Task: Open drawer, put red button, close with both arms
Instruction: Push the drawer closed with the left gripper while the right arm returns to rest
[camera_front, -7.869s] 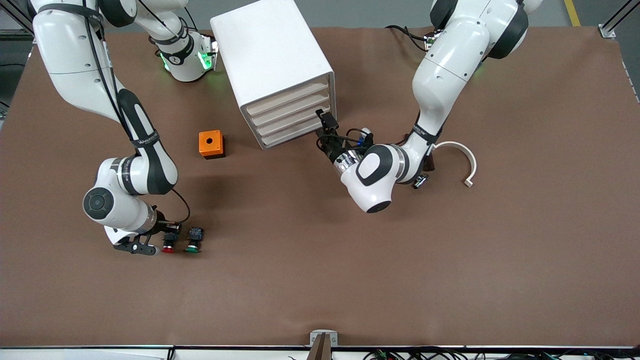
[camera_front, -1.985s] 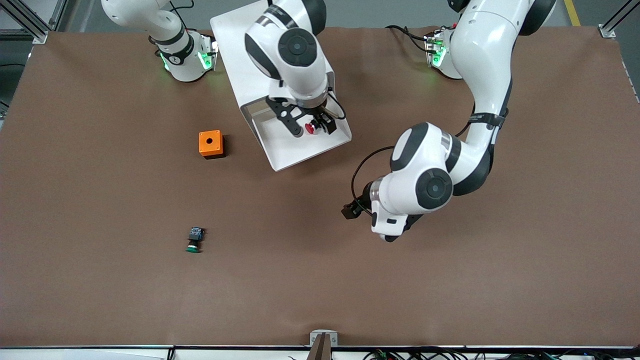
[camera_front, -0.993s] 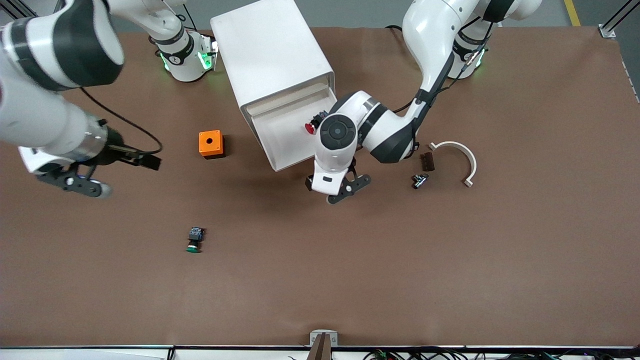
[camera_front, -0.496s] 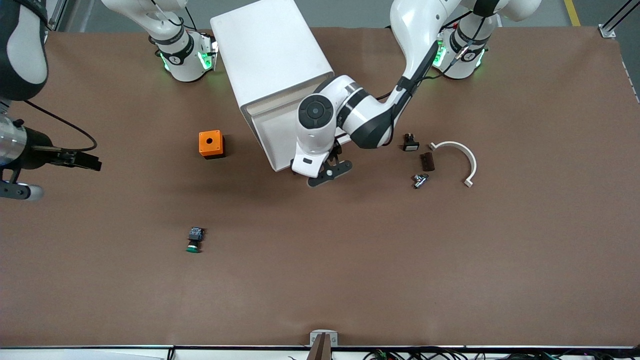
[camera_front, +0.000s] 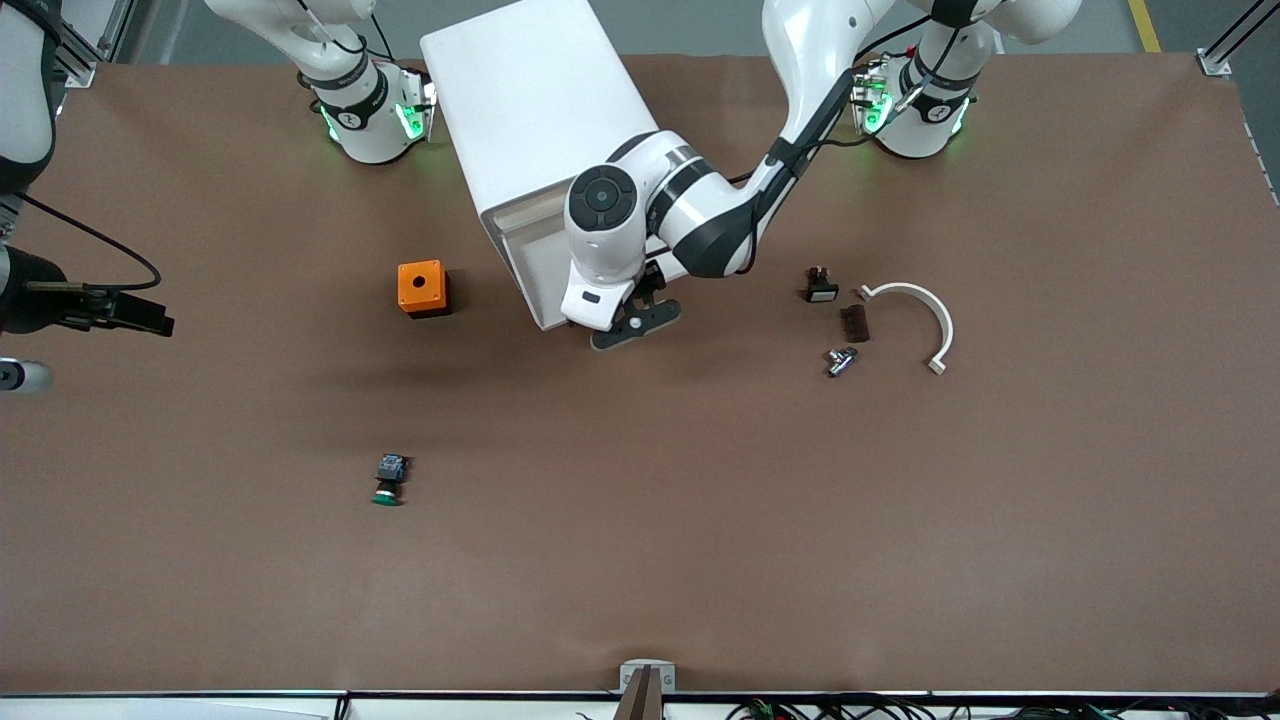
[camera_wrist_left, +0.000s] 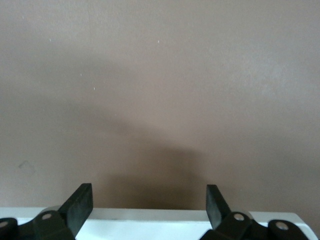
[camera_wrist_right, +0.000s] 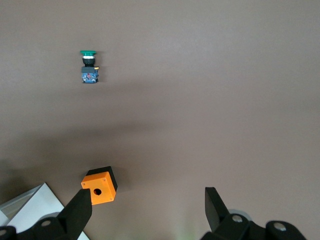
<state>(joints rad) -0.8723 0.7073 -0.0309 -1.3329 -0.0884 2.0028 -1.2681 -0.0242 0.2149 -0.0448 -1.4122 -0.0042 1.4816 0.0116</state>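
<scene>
The white cabinet (camera_front: 530, 90) has its middle drawer (camera_front: 527, 262) pulled out. My left gripper (camera_front: 632, 325) is open and empty, right at the drawer's front. In the left wrist view the white drawer front (camera_wrist_left: 150, 225) lies between the spread fingers (camera_wrist_left: 80, 205) of my left gripper (camera_wrist_left: 149, 210). The red button is hidden under the left arm. My right gripper (camera_front: 15, 375) is up high at the right arm's end of the table. In the right wrist view my right gripper (camera_wrist_right: 148, 210) is open and empty.
A green-capped button (camera_front: 388, 480) lies nearer the front camera than an orange box with a hole (camera_front: 422, 288). Both show in the right wrist view, button (camera_wrist_right: 89, 65) and box (camera_wrist_right: 100, 186). A white curved piece (camera_front: 925, 310) and small parts (camera_front: 838, 360) lie toward the left arm's end.
My left gripper is at the drawer front, and my left arm now hides the red button. The drawer sits slightly farther in. My right arm has drawn away to the table's end.
</scene>
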